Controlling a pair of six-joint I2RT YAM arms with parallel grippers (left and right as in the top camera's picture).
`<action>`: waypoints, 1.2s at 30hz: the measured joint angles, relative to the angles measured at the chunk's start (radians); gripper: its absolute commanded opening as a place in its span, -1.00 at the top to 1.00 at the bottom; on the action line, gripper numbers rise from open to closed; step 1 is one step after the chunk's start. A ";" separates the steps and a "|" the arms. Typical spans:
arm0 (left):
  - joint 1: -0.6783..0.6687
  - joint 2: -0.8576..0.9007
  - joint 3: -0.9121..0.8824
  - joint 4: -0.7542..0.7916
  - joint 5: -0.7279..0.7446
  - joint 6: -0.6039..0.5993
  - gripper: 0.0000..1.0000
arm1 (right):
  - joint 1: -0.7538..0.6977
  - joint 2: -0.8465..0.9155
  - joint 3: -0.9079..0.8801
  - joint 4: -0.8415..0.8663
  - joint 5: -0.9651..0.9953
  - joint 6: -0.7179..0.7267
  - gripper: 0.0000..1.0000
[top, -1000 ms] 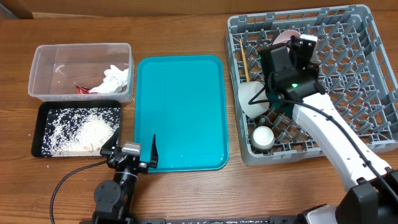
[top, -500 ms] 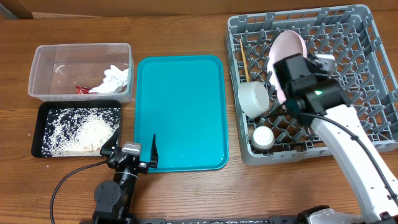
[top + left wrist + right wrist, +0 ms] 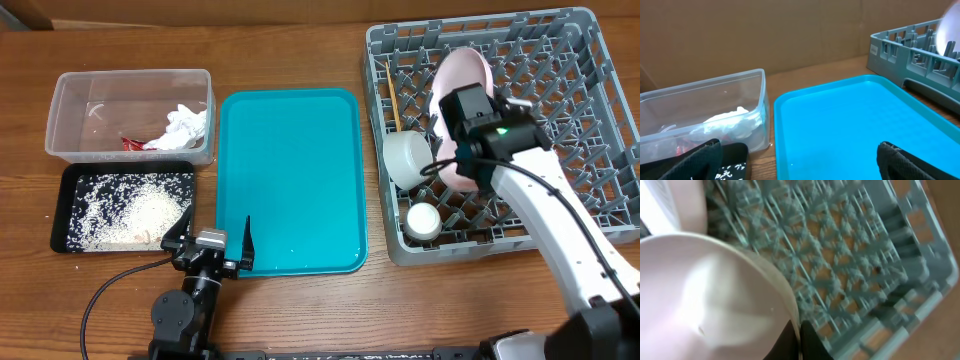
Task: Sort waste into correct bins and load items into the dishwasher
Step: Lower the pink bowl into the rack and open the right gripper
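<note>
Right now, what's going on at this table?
The right gripper is pinching the rim of the pinkish plate, held on edge at the dish rack, where the bowl, cup and chopsticks sit. The left gripper rests open at the teal tray. The napkin and red wrapper are in the clear tub; rice is in the black tray.

On the tabletop [image 3: 300,40] the tub [image 3: 60,100] stands far left, the shallow tray [image 3: 58,210] in front of it, the serving tray [image 3: 290,180] in the middle. The dish rack [image 3: 590,100] on the right holds the small plate [image 3: 460,75], bowl [image 3: 405,158] and cup [image 3: 422,219].
</note>
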 measured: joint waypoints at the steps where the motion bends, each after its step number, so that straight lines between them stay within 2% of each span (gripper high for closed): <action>1: 0.000 0.000 0.000 0.000 0.000 0.000 -1.00 | -0.003 0.011 0.000 0.042 0.005 -0.012 0.92; 5: 0.000 0.000 0.000 0.000 0.000 0.000 -1.00 | -0.009 0.027 0.000 0.154 0.021 -0.053 0.92; 10: 0.000 0.000 0.000 0.000 0.000 0.000 -1.00 | -0.009 0.027 0.001 0.192 0.026 -0.084 0.92; 16: 0.000 0.000 0.000 0.000 0.000 0.000 -1.00 | -0.008 0.027 0.032 0.158 0.047 -0.105 0.92; 19: 0.000 0.000 0.000 0.000 0.000 0.000 -1.00 | -0.008 0.027 0.033 0.132 0.118 -0.109 0.92; 23: 0.000 0.000 0.000 0.000 0.000 0.000 -1.00 | -0.009 0.027 0.033 0.079 0.315 -0.113 0.92; 28: 0.000 0.000 0.000 0.000 0.000 0.000 -1.00 | 0.002 0.027 0.033 0.028 0.385 -0.094 0.92; 36: 0.000 0.000 0.000 0.000 0.000 0.000 -1.00 | 0.066 0.028 0.027 0.078 0.460 -0.104 0.92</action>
